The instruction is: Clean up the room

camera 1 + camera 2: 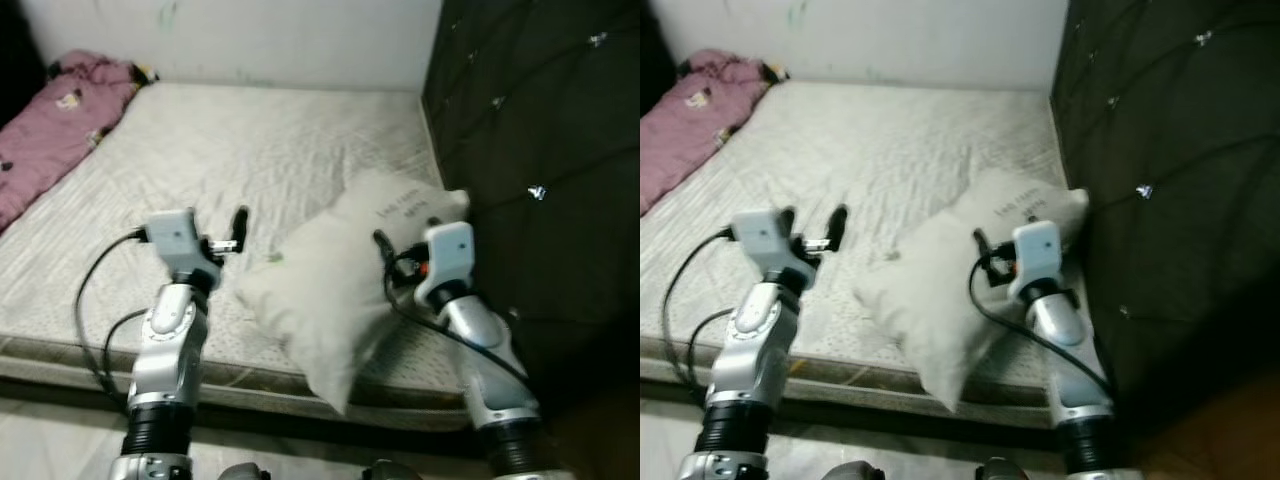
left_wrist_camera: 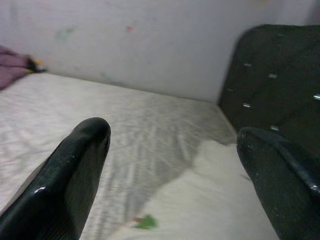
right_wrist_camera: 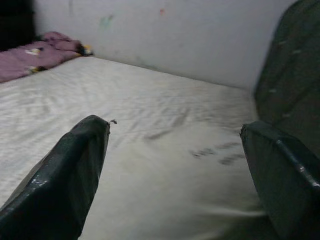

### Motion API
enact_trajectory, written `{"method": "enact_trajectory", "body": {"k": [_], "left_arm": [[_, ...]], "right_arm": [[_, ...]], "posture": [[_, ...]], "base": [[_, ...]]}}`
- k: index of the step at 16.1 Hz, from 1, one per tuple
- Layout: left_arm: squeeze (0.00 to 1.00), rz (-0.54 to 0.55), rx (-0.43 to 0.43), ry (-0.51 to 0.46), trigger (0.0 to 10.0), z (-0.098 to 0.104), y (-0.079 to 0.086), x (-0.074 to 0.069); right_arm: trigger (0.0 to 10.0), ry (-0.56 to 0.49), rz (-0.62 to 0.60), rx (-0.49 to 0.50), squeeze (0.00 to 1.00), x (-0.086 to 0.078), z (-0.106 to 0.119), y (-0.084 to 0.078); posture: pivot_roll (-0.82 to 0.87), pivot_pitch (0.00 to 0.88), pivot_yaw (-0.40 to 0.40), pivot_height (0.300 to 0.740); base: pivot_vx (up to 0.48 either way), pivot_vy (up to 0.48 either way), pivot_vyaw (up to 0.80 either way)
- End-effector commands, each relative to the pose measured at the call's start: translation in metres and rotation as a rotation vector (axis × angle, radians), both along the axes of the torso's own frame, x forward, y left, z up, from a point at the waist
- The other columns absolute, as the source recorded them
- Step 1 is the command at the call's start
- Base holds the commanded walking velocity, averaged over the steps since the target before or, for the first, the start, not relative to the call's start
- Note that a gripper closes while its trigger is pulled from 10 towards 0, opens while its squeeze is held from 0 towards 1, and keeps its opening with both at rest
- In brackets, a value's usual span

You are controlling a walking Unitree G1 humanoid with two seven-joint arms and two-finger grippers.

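A bare, pale mattress [image 1: 250,150] fills most of the scene, its near edge running in front of the robot and its far edge against a white wall [image 1: 260,35]. A dark tufted headboard [image 1: 540,150] stands along the mattress's right side. A white pillow [image 1: 340,275] lies at the near right corner of the mattress, one end close to the headboard and its lower corner hanging over the near edge. It carries a few lines of dark print [image 1: 408,208] near its headboard end and a small green mark [image 2: 145,221] on the side facing the left arm. A purple blanket [image 1: 55,120] is bunched at the far left corner, with small pale and yellow patches on it.

The left gripper [image 1: 213,232] hovers above the mattress near the near edge, just beside the pillow's left side, and its fingers [image 2: 65,175] are spread wide with nothing between them. The right gripper [image 3: 172,175] sits over the pillow near its right end, and its fingers [image 3: 65,175] are also spread wide, with the pillow's surface lying below and between them; whether they touch the fabric cannot be told. Black cables [image 1: 95,300] loop from both silver arms.
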State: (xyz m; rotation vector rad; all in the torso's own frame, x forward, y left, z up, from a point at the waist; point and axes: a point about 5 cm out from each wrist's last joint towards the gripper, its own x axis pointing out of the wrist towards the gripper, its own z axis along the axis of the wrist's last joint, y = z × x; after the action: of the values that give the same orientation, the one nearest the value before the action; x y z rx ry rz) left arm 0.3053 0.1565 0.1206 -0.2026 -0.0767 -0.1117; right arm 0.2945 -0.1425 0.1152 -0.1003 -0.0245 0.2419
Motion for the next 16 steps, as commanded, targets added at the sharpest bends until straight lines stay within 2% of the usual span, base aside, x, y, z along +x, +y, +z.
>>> {"method": "enact_trajectory", "body": {"k": [1, 6, 9, 16], "left_arm": [[0.0, -0.004, 0.012, -0.005, 10.0, 0.0026, 0.0021, 0.0012], [0.0, -0.008, 0.012, -0.005, 10.0, 0.0026, 0.0021, 0.0009], [0.0, -0.015, 0.011, -0.008, 10.0, 0.0029, 0.0019, 0.0007], [0.0, -0.011, -0.008, -0.002, 10.0, 0.0016, 0.0031, -0.0003]], "right_arm": [[10.0, -0.01, 0.008, 0.012, 0.0, 0.0009, 0.0034, 0.0026], [10.0, -0.006, 0.006, 0.013, 0.0, 0.0009, 0.0029, 0.0025], [10.0, -0.004, 0.0, 0.015, 0.0, 0.0015, 0.0026, 0.0016], [10.0, -0.007, 0.001, 0.011, 0.0, 0.0017, 0.0032, 0.0018]], "posture": [[-0.03, 0.0, 0.017, 0.74], [-0.03, 0.0, 0.017, 0.74], [-0.03, 0.0, 0.016, 0.74], [-0.03, 0.0, 0.015, 0.74]], "base": [[0.0, 0.0, 0.0], [0.0, 0.0, 0.0], [0.0, 0.0, -0.74], [0.0, 0.0, 0.0]]}}
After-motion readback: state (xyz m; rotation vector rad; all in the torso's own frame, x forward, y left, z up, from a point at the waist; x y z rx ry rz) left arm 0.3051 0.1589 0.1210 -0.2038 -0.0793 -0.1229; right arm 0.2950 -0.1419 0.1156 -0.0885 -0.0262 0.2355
